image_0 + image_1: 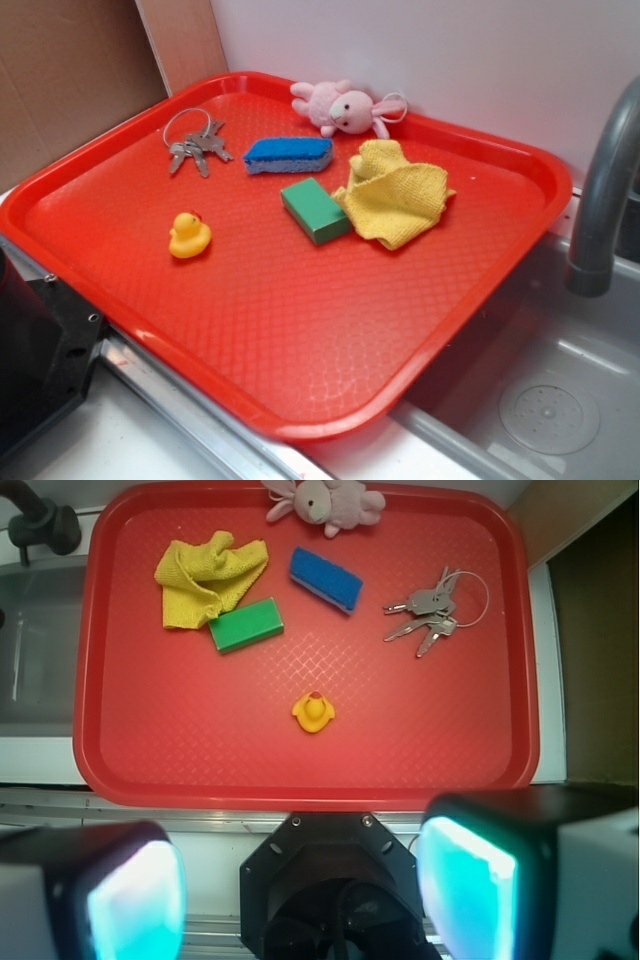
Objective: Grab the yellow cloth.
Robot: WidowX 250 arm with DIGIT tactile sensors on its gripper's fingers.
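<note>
The yellow cloth [393,193] lies crumpled at the back right of the red tray [300,340], touching a green block [315,210]. In the wrist view the cloth [208,577] is at the upper left, next to the green block [246,624]. My gripper [300,890] is open and empty, high above the robot base, well short of the tray's near edge. Its two pads [135,900] glow cyan at the bottom of the wrist view. The gripper does not show in the exterior view.
On the tray lie a small yellow rubber duck [189,235], a blue sponge [289,154], a bunch of keys [196,145] and a pink plush bunny [342,108]. A grey faucet [605,190] and a sink [545,400] are to the right. The black robot base [335,885] sits below the gripper.
</note>
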